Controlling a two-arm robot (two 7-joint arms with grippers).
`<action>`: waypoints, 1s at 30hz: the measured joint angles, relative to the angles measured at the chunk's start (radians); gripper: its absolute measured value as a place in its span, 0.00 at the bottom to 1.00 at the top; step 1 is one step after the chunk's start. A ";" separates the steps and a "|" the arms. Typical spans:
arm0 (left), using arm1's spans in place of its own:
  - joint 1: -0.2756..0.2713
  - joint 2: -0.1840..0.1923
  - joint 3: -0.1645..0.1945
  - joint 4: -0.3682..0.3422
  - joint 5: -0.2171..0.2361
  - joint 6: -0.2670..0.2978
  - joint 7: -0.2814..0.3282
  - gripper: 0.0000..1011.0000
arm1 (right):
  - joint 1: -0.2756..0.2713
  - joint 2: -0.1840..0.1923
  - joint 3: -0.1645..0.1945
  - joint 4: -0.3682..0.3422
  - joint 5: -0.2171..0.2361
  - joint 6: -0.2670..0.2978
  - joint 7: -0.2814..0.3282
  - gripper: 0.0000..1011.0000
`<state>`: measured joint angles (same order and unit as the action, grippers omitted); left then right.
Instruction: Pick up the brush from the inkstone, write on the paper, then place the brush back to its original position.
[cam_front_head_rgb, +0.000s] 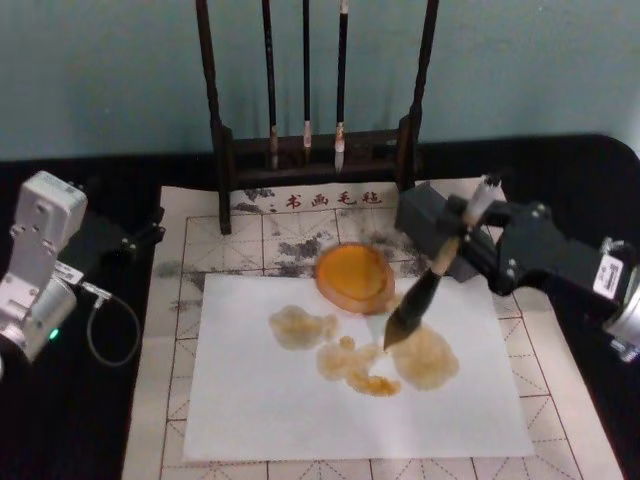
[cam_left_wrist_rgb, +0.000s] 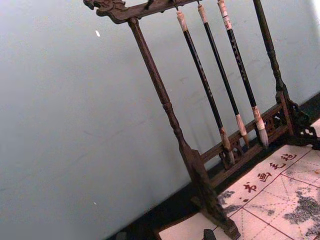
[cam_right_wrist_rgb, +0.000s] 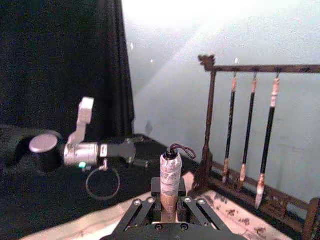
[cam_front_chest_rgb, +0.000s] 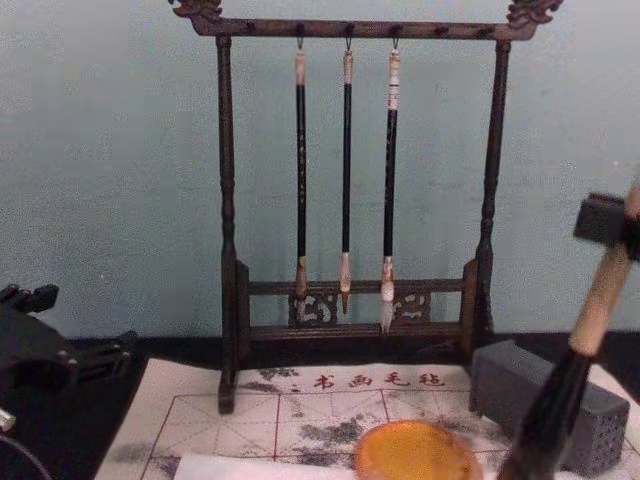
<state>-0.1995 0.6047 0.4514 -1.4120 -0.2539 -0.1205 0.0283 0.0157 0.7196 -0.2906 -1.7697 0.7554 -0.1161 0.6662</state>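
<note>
The brush slants down to the left, its whitish cap up by my right gripper, which is shut on the pale handle. Its dark bristles end at the paper, on the edge of a yellowish wet stain; I cannot tell whether they touch. The orange inkstone sits just left of the brush, on the paper's far edge. In the right wrist view the fingers close around the capped handle. The chest view shows the brush at the right, beside the inkstone. My left gripper rests at the left, off the mat.
A dark wooden rack with three thin hanging brushes stands at the back. A dark grey block sits on the gridded mat right of the rack's foot. More yellow stains mark the paper. A cable loops by the left arm.
</note>
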 joint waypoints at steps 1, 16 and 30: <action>0.000 0.000 0.000 0.000 0.000 0.000 0.000 0.99 | 0.005 -0.005 0.000 0.003 0.005 0.002 -0.001 0.18; 0.000 0.000 0.000 0.000 0.000 0.000 0.000 0.99 | 0.157 -0.142 0.001 0.116 0.199 0.138 -0.115 0.18; 0.000 0.000 0.000 0.000 0.000 0.000 0.000 0.99 | 0.318 -0.274 -0.007 0.315 0.384 0.292 -0.337 0.18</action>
<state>-0.1995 0.6047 0.4514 -1.4119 -0.2539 -0.1205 0.0283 0.3342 0.4453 -0.2974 -1.4545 1.1397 0.1754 0.3294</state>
